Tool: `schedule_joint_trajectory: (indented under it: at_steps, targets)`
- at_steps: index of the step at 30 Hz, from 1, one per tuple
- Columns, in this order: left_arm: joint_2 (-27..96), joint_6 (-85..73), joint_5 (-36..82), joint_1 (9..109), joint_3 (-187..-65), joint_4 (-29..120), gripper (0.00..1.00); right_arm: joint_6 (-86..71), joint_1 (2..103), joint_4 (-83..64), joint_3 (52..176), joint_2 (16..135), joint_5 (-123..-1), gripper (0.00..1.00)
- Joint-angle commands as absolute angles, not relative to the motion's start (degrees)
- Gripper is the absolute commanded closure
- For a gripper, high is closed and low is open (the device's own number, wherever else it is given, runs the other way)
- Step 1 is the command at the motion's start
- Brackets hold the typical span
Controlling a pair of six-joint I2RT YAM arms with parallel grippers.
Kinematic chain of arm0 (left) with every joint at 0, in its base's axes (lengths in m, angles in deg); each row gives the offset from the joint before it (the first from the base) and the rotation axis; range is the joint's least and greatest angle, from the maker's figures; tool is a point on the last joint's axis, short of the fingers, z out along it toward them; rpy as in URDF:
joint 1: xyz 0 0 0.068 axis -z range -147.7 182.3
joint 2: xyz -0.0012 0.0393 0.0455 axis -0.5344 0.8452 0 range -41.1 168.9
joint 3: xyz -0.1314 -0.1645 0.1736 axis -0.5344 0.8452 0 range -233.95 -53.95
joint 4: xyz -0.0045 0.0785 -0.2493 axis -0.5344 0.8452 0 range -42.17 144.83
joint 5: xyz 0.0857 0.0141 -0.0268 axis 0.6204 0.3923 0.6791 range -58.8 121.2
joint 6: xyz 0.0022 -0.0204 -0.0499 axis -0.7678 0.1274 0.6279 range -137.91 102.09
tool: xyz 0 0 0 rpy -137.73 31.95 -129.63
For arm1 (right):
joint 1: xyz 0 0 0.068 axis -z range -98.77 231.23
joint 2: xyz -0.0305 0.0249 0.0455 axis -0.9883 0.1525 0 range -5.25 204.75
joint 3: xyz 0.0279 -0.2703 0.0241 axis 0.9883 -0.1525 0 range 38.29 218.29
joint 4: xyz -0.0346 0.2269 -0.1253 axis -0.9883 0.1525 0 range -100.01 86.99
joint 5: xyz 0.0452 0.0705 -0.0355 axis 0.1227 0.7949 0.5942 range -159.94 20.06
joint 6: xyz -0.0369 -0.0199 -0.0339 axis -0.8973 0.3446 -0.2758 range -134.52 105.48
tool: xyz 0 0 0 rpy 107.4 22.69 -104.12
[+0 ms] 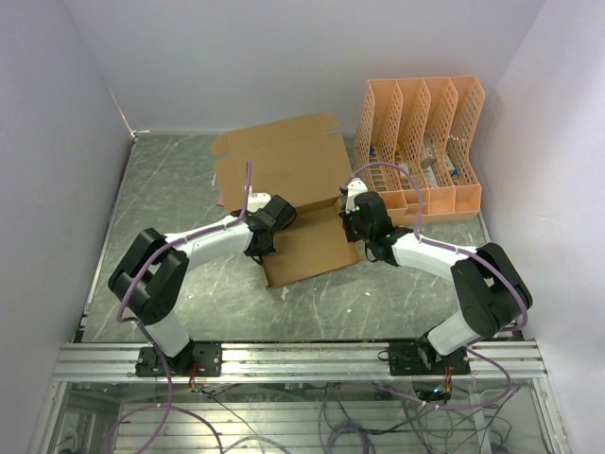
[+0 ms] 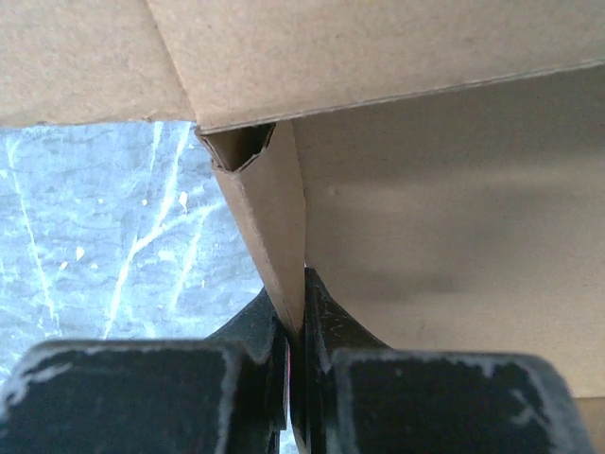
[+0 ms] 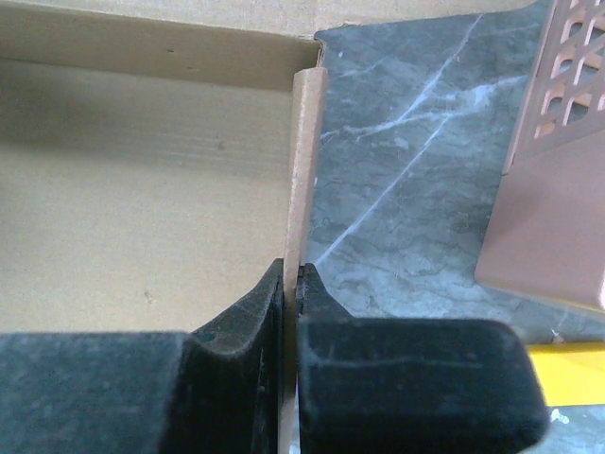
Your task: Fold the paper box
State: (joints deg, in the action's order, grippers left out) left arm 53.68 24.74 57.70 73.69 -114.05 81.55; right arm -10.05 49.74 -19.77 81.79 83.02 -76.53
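Now mid-fold, both side walls pinched upright. Noted paper box [image 1: 284, 161] mid-desk [image 1: 170, 189], nearer the far edge. Noted left gripper [image 2: 295, 288] clamped on left wall [image 2: 279, 236] and right gripper [image 3: 291, 274] clamped on right wall [image 3: 304, 142]. Advise keeping both walls vertical and parallel, no outward pull. Watch bowed corner tab [image 2: 236, 151]; tuck inside before letting go.

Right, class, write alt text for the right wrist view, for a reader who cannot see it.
The right gripper is shut on a thin upright side wall of the brown paper box, seen close up. The box's inside lies left of the wall; right of it is grey marbled table, with an orange file organizer at the frame's edge.
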Motion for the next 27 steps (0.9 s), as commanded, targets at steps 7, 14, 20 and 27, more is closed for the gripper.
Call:
schedule_joint_trajectory:
  at_steps: [7, 14, 20, 27]
  targets:
    - [61.96, 19.38, 55.36, 74.44, -113.07, 79.57, 0.92, -9.34, 48.53, -21.93, 83.88, 85.24, -70.29, 1.00]
    - [55.86, 19.73, 55.38, 74.69, -116.62, 82.26, 0.70, -9.42, 48.53, -21.87, 84.08, 85.60, -70.43, 1.00]
    - [53.89, 20.00, 54.15, 74.70, -116.74, 81.94, 0.60, -9.60, 48.53, -21.97, 84.06, 85.42, -70.62, 1.00]
    - [51.19, 21.73, 51.85, 74.69, -114.97, 78.88, 0.51, -9.69, 48.53, -22.00, 84.01, 85.49, -70.39, 1.00]
